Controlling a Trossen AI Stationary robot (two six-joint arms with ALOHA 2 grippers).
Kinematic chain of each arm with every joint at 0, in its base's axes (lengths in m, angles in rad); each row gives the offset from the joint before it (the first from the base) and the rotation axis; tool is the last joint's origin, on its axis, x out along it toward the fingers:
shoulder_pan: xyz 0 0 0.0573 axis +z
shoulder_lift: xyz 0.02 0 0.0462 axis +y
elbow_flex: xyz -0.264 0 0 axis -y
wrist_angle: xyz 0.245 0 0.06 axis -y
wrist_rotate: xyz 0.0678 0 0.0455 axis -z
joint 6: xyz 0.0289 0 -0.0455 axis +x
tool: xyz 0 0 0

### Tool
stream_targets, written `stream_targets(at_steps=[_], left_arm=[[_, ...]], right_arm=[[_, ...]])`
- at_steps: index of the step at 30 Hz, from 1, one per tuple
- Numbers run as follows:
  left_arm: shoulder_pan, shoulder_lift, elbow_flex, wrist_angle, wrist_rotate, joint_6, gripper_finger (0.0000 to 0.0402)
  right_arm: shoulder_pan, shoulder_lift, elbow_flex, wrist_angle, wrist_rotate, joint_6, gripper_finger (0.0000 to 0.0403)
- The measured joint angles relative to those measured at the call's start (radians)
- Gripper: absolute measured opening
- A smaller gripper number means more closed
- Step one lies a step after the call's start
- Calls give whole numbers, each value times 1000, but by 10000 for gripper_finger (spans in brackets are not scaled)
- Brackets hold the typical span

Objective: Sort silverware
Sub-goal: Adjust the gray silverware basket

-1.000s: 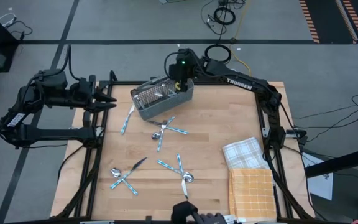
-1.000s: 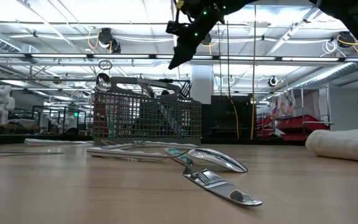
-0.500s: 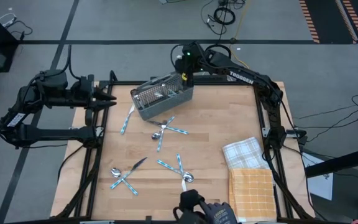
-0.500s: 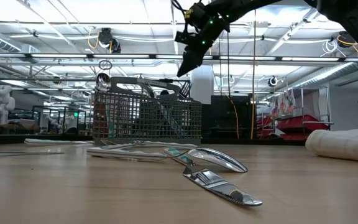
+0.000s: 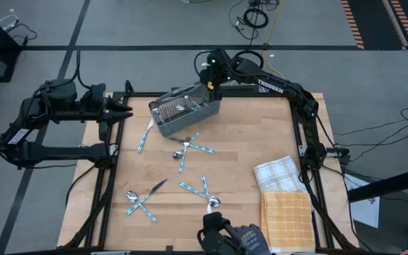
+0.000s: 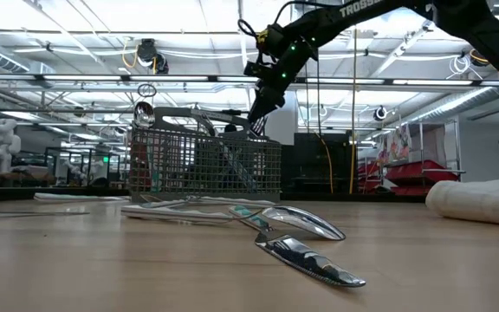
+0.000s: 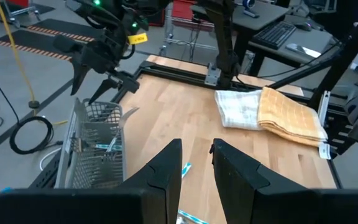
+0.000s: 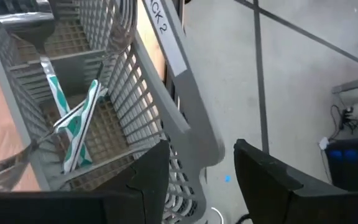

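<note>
The right claw (image 5: 212, 83) hangs above the far end of the grey mesh caddy (image 5: 184, 109), its fingers spread apart and holding nothing; the caddy stands near the desk's (image 5: 239, 142) far edge with a few pieces of blue-handled silverware (image 8: 73, 121) lying in its compartments. More silverware (image 5: 191, 147) lies scattered on the bare wood at mid-desk and toward the near edge. The left claw (image 5: 122, 111) waits above the desk's far-left corner, fingers slightly parted and empty. Folded cloths (image 5: 282, 191) lie by the right edge.
</note>
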Motion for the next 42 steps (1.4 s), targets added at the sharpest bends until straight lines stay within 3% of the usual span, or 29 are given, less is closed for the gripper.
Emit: stream_targets(at_steps=[9, 15, 23, 28, 35, 42], left_arm=[[0, 0, 0, 0, -29, -1, 95], [0, 0, 0, 0, -38, 0, 95], [0, 0, 0, 0, -43, 0, 95], [0, 0, 0, -13, -88, -11, 95], [0, -14, -115, -96, -285, -285, 95], [0, -33, -365, -94, -275, -650, 95]], right_arm=[[-13, 28, 3, 27, -73, -38, 117], [-14, 40, 5, 41, -68, -37, 92], [-13, 40, 5, 30, -31, 28, 8], [-12, 40, 5, 20, 9, 87, 7], [-12, 51, -5, -53, 57, 137, 0], [-12, 46, -2, -83, 58, 151, 0]])
